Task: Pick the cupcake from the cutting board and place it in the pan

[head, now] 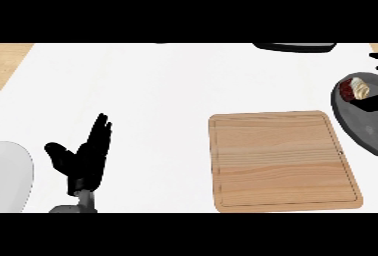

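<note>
We look steeply down on a white counter (148, 90). The cupcake (358, 89) lies in the dark grey pan (353, 125) at the right edge of the view, in the pan's upper part. It shows a pale swirl of cream with dark red beside it. It seems tipped over rather than upright, though we cannot be sure of that. The edge of the view cuts off part of the pan.

The wooden cutting board (284, 160) lies flat in the lower right of the counter, with a groove running round its rim. The pan's lower left rim comes right up to the board's upper right corner, and we cannot tell whether the two touch.

Our left hand (81, 165) shows at the lower left, well apart from the board and the pan. It is released, with straight fingers pointing up and the thumb spread to the side, and it grasps nothing. Only the fingers of our right hand show, at the right edge by the cupcake, so we cannot tell its state.

Just to the left of the left hand, a white plate (15, 175) is cut off by the left edge. A sliver of some dark thing (295, 46) shows at the top edge, too little to name.
</note>
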